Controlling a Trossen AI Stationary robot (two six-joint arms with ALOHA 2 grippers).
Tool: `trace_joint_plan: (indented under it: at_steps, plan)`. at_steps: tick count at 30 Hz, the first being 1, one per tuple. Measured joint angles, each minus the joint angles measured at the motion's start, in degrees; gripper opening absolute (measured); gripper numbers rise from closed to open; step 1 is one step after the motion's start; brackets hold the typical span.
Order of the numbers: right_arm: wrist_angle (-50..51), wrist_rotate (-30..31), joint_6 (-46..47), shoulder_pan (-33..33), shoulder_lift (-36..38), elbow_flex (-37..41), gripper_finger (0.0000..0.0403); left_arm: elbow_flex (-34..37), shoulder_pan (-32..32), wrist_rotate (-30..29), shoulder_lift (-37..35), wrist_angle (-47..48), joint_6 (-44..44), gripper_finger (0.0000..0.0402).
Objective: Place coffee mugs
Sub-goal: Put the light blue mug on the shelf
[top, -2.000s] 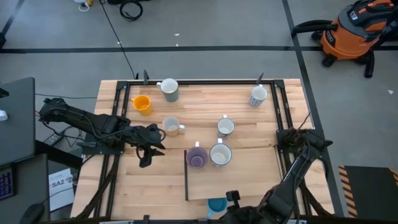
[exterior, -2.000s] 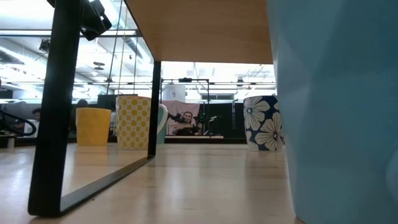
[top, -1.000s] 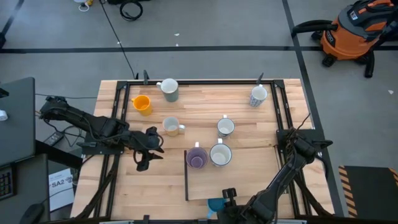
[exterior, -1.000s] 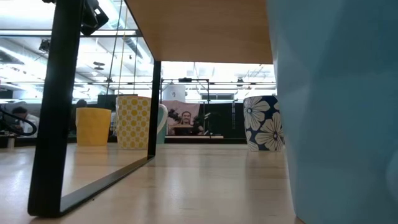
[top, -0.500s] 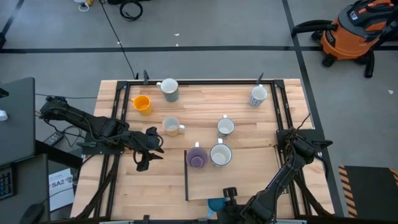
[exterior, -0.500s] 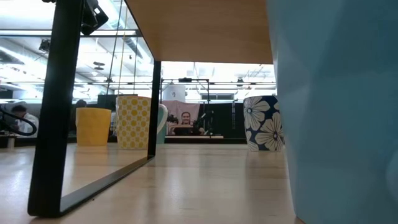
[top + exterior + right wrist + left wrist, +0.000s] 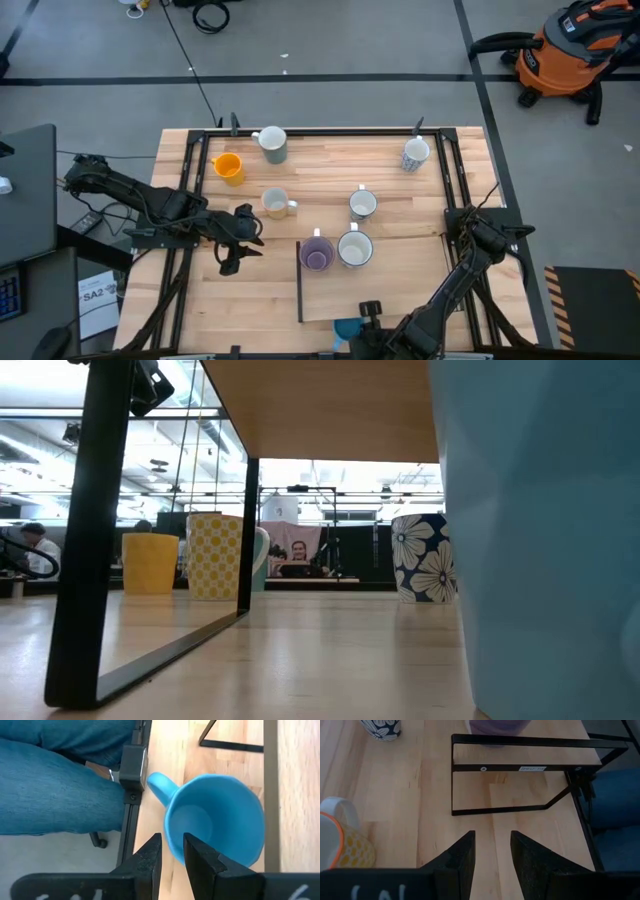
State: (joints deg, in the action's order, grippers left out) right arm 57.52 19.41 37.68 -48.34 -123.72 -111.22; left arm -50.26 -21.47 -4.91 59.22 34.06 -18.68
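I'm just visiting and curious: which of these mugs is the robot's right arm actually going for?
The blue mug, alone at the table's near edge. The right gripper has its jaws either side of the mug's rim. The other mugs stand farther up the table, untouched.

Blue mug, purple mug, orange mug.

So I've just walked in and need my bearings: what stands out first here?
The right gripper at the table's near edge, its fingers astride the rim of a blue mug. Mid-table, a purple mug and a white mug sit side by side, while the left gripper waits over bare wood.
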Motion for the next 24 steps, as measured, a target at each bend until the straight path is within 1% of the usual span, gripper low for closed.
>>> trace_joint_plan:
  at_steps: [5, 8, 15, 24]
  plan:
    - [-0.7, -0.1, 0.1, 0.1, -0.6, 0.0, 0.0085, 0.0, 0.0, 0.0, 0.0, 0.0, 0.0, 0.0130]
    - [-1.6, -2.3, -0.2, 0.2, -2.2, 0.0, 0.0085, 0.0, 0.0, 0.0, 0.0, 0.0, 0.0, 0.0130]
    - [-0.8, 0.3, -0.2, 0.0, -2.6, 0.0, 0.0085, 0.0, 0.0, 0.0, 0.0, 0.0, -0.1, 0.0130]
    - [-2.0, 0.1, 0.1, 0.0, -2.6, -0.1, 0.0085, 0.0, 0.0, 0.0, 0.0, 0.0, -0.1, 0.0130]
